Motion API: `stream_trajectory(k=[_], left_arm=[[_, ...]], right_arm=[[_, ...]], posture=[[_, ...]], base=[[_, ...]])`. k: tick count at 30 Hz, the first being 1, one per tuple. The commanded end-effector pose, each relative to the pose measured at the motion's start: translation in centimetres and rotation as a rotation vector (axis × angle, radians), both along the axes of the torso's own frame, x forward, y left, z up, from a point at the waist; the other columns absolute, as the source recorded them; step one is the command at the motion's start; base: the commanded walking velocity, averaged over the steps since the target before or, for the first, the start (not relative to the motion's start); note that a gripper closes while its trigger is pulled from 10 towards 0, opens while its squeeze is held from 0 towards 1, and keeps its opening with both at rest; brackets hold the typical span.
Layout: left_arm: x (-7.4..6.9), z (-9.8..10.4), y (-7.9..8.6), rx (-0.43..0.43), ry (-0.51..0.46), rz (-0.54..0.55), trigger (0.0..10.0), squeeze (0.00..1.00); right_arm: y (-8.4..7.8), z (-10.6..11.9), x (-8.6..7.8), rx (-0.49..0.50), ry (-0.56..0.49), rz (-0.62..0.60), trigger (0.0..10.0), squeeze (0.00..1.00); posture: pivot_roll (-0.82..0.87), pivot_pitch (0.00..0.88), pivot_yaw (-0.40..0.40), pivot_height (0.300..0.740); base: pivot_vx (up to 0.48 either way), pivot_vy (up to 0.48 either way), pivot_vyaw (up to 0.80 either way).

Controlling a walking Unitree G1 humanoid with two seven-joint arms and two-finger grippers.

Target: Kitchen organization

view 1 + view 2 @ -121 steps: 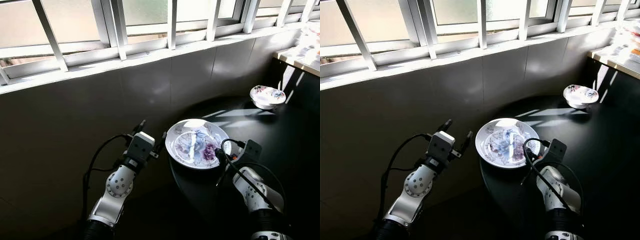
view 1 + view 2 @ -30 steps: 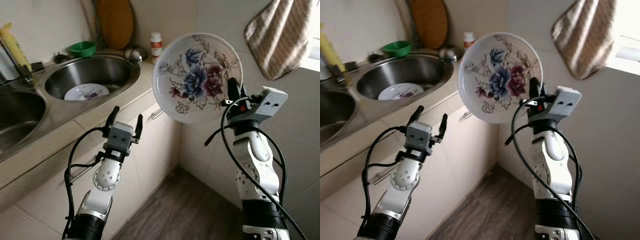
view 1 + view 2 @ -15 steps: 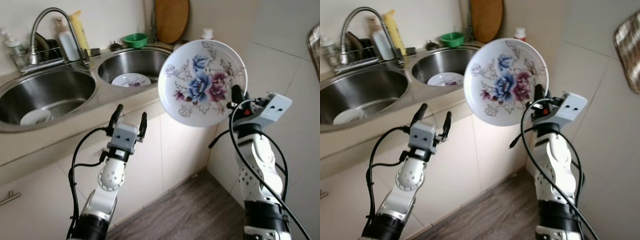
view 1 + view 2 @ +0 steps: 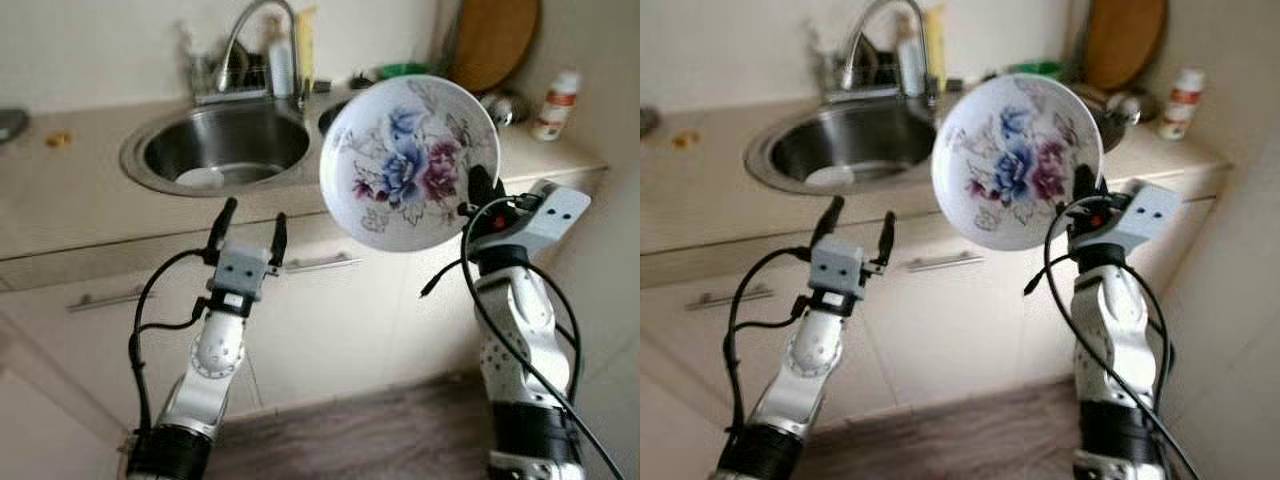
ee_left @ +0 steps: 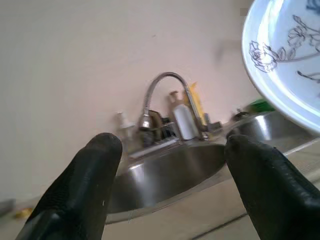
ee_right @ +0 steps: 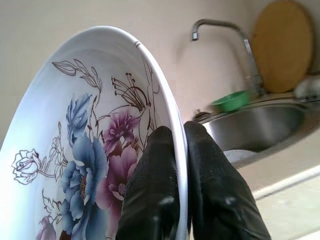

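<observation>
From the head cameras, the right gripper is pinching the rim of a floral plate and holding it up on edge in front of the counter, while the left gripper is hovering with fingers spread apart before the cabinet doors, below the sink and its faucet. Along the left wrist, both spread fingers are framing the sink, faucet and bottles. Along the right wrist, two fingertips are squeezing the plate's rim between them, with a green bowl and wooden board beyond.

Floral plate lifted off the dark table, now held upright before the sink.
</observation>
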State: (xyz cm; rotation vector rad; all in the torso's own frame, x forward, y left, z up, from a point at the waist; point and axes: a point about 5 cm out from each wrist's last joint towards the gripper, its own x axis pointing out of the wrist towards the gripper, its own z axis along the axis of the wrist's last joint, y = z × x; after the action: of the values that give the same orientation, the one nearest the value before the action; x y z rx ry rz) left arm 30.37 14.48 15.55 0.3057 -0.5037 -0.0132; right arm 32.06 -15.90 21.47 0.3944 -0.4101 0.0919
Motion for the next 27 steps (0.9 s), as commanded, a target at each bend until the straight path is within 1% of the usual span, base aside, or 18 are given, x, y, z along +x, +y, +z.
stream_trajectory(k=[1,4,10,12,16,20,27], left_arm=[[-0.07,1.27,-0.52,-0.003,-0.064,-0.004,10.0,0.0],[0.05,1.61,-0.47,-0.006,-0.076,0.001,10.0,0.0],[0.01,1.34,-0.56,-0.004,-0.066,0.001,10.0,0.0],[-0.06,1.34,-0.6,-0.004,-0.066,0.002,10.0,0.0],[-0.03,1.35,-0.58,-0.002,-0.065,0.006,10.0,0.0],[0.02,1.45,-0.54,0.0,-0.069,0.007,10.0,0.0],[0.03,1.44,-0.56,0.001,-0.067,0.007,10.0,0.0]], right_arm=[[-0.83,1.39,-0.2,0.026,-0.059,-0.03,0.0,0.0],[-1.34,1.55,-0.02,0.077,-0.059,-0.044,0.0,0.0],[-1.21,1.67,-0.1,0.075,-0.07,-0.041,0.0,0.0],[-0.97,1.57,-0.12,0.045,-0.061,-0.031,0.0,0.0],[-1.01,1.36,-0.02,0.034,-0.047,-0.042,0.0,0.0],[-1.12,1.49,-0.01,0.059,-0.057,-0.045,0.0,0.0],[-1.37,1.54,0.04,0.069,-0.055,-0.057,0.0,0.0]], posture=[[0.03,0.0,0.027,0.74],[0.03,0.0,0.027,0.74],[0.03,0.0,0.028,0.74],[0.03,0.0,0.028,0.74],[0.03,0.0,0.029,0.74],[0.04,0.0,0.03,0.74],[0.04,0.0,0.03,0.74]], base=[[0.262,0.0,0.8],[0.259,0.0,0.32],[0.261,0.0,0.0],[0.262,0.0,0.0],[0.263,0.0,0.8],[0.261,0.0,0.74],[0.245,0.0,0.0]])
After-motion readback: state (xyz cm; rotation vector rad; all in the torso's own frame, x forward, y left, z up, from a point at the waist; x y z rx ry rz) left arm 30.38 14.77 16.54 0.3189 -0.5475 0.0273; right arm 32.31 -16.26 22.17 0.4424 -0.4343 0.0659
